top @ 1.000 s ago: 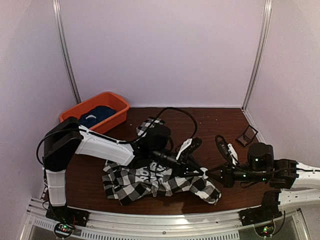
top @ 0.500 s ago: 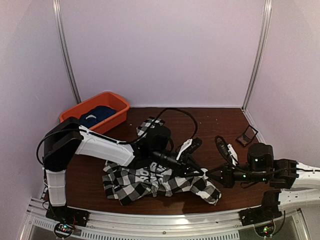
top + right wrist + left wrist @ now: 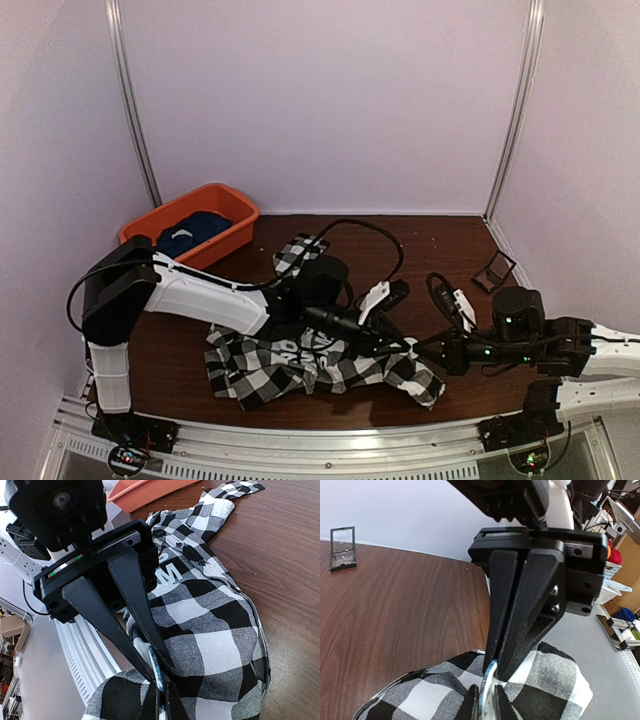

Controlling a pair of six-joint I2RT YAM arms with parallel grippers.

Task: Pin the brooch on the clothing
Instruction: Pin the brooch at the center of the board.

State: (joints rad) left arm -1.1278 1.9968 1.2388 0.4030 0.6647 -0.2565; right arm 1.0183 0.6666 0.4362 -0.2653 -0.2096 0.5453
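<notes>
The black-and-white checked shirt (image 3: 290, 365) lies crumpled at the table's front, its white lettering (image 3: 167, 572) partly visible. The brooch (image 3: 490, 677) is a thin blue-silver disc seen edge-on against a raised fold of the shirt (image 3: 545, 690). My left gripper (image 3: 487, 705) is shut on its lower edge, and my right gripper (image 3: 496, 672) comes in from the opposite side, shut on its upper edge. In the right wrist view the brooch (image 3: 156, 670) sits between my right gripper (image 3: 161, 705) and the left gripper (image 3: 150, 672). In the top view the two grippers meet over the shirt's right end (image 3: 412, 345).
An orange bin (image 3: 232, 232) at the back left holds a dark navy garment (image 3: 190, 228). A small clear case (image 3: 493, 270), also in the left wrist view (image 3: 342, 547), stands at the back right. A checked sleeve (image 3: 298, 250) lies behind the left arm. Cables loop over the arms.
The left arm's wrist has shifted slightly to the right toward the right gripper. The shirt and right arm stay nearly where they were.
</notes>
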